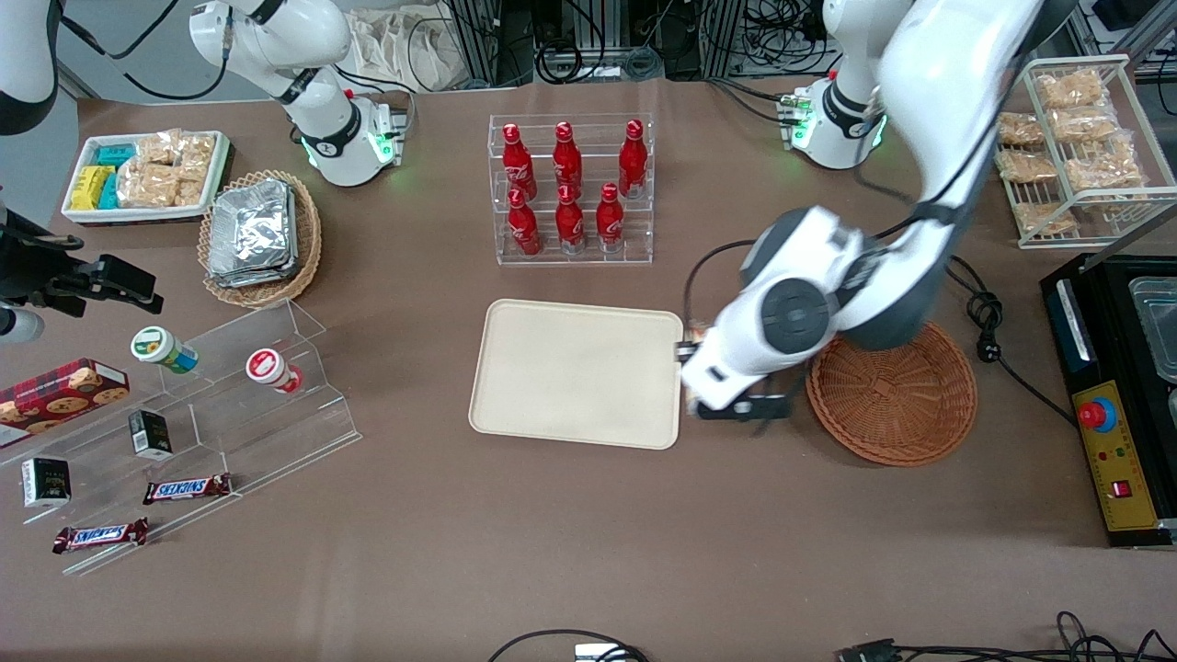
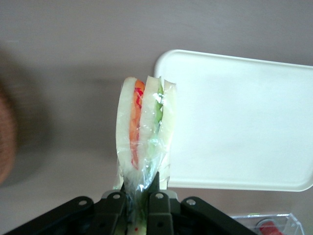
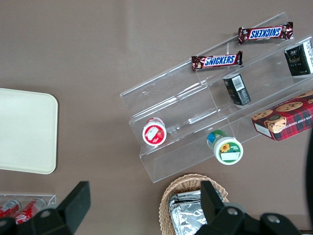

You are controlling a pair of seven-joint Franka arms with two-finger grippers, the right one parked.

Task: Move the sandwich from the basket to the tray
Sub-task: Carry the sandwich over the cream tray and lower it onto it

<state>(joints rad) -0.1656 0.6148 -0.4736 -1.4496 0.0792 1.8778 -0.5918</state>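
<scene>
At the upper left of the front view a white bin (image 1: 78, 213) holds bagged tan snacks and yellow and teal packs. Just to its right in the frame, a tan basket (image 1: 309, 241) carries silver foil packs. Below them, at the lower left, a clear stepped stand (image 1: 303, 386) bears two small cups, dark little boxes and two Snickers bars, with a cookie box (image 1: 57, 393) at its edge.

At upper centre a clear rack (image 1: 572, 188) holds six red bottles in two rows. Below it lies the tray (image 1: 575, 372), flat on the table with nothing on it.

Right of the tray's edge in the frame, the gripper (image 1: 736, 405) hangs between tray and orange basket (image 1: 897, 395) (the arm's bulk covers the claw from this side). The wrist view shows the fingers (image 2: 157, 205) pinching the sandwich (image 2: 144, 132) by its clear wrap, the wedge standing on edge with orange and green layers showing, just beside the tray's (image 2: 244, 122) corner and above bare table. The orange basket holds nothing.

At the upper right a wire rack (image 1: 1085, 152) is stacked with bagged snacks.
</scene>
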